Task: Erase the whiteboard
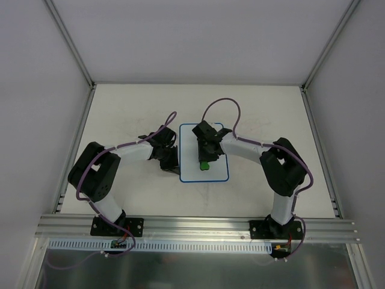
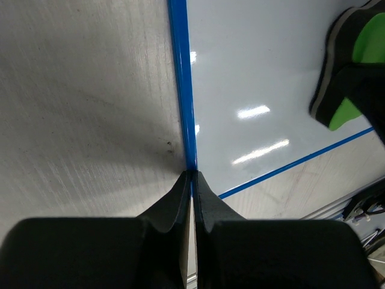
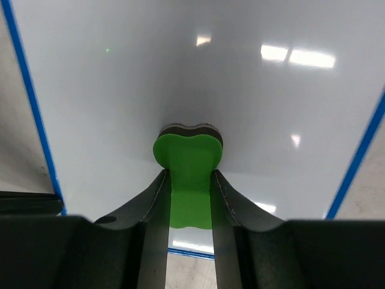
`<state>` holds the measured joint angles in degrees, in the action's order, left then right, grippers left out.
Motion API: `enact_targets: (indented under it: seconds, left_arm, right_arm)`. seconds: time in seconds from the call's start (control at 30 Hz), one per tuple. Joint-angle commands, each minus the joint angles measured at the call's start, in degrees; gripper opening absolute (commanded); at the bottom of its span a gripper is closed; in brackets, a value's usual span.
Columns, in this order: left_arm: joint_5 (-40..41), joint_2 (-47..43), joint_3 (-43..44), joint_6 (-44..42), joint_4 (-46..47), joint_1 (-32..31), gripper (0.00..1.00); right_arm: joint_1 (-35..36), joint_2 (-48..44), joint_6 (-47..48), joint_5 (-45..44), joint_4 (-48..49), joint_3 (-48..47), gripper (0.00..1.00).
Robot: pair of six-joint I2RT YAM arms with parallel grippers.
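On the whiteboard [image 1: 219, 171], the right hand [image 3: 189, 174] clamps a green eraser [image 3: 187, 153] (left hand [image 2: 192, 176] pinched closed at its rim).

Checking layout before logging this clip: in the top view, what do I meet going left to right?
Left arm's elbow → left gripper → whiteboard → right arm's elbow. Eraser and right gripper overlap the board, so omitted.

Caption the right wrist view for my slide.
The right tool holds a green eraser against the blue-rimmed whiteboard, no marks visible.
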<state>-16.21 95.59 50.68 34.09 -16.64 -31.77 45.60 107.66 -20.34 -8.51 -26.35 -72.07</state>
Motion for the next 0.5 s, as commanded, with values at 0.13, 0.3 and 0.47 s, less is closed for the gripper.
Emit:
enact_targets:
  seconds: [0.13,0.3,0.47]
  left_arm:
    - [4.5,0.6,-2.1,-1.2,-4.2,0.4,0.00]
    - [4.1,1.2,-1.7,-1.0,-4.1,0.4,0.00]
    - [4.1,1.2,-1.4,-1.0,-4.1,0.4,0.00]
  right_arm:
    - [-9.1,-7.6,1.1,-3.4,-3.2,12.8,0.00]
    - [-11.1,-13.8,1.8,-4.6,-3.1,18.5,0.00]
    - [-7.0,-15.5,0.2,-2.7,-1.3,17.8,0.00]
